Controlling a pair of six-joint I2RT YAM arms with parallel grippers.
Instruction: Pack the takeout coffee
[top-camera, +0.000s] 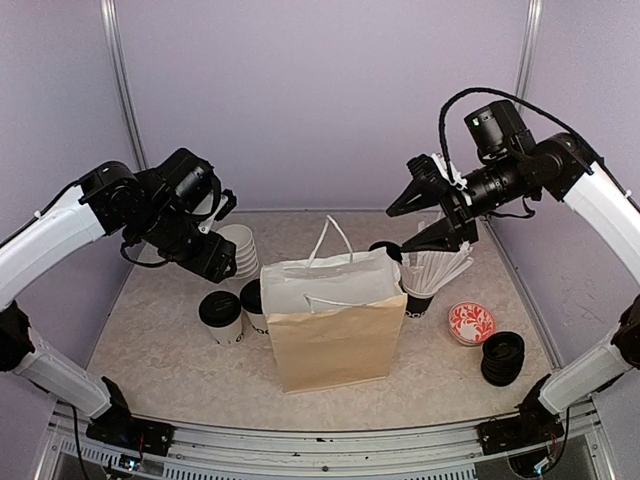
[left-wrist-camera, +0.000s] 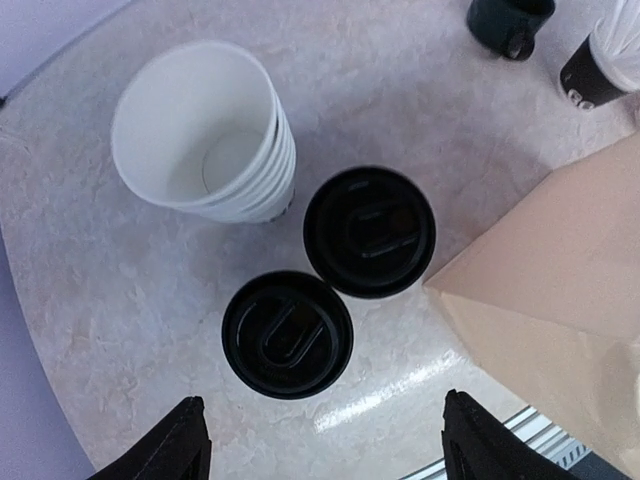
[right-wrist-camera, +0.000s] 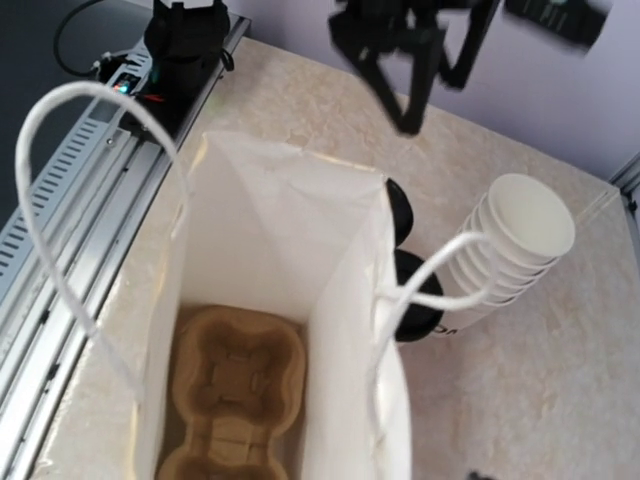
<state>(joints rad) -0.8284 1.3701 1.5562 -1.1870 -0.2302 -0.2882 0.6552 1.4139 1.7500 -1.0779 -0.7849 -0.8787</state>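
Fingers of left gripper: spread wide, nothing between them, poised high over the table.

Item 1, takeout coffee: two white cups under black lids, upright on the table directly below that claw, close together. First cup sits nearest the fingertips, second cup just beyond it. Neither is packed.

Item 2, stack of empty white cups: beyond the claw, just beside the coffees.

Item 3, paper bag: beside the claw toward the other arm, upright, mouth open. Brown moulded tray lies in its bottom, the wells in view vacant.

Item 4, right gripper: jaws apart, empty, hanging above the bag's mouth on its outer side.

Step in hand, as judged: approach for the first pick. The next move calls for a straight descent over one cup, closure on the paper wall below the lid, and an upright lift. The cup must then pass between the bag's cord handles into a tray well.
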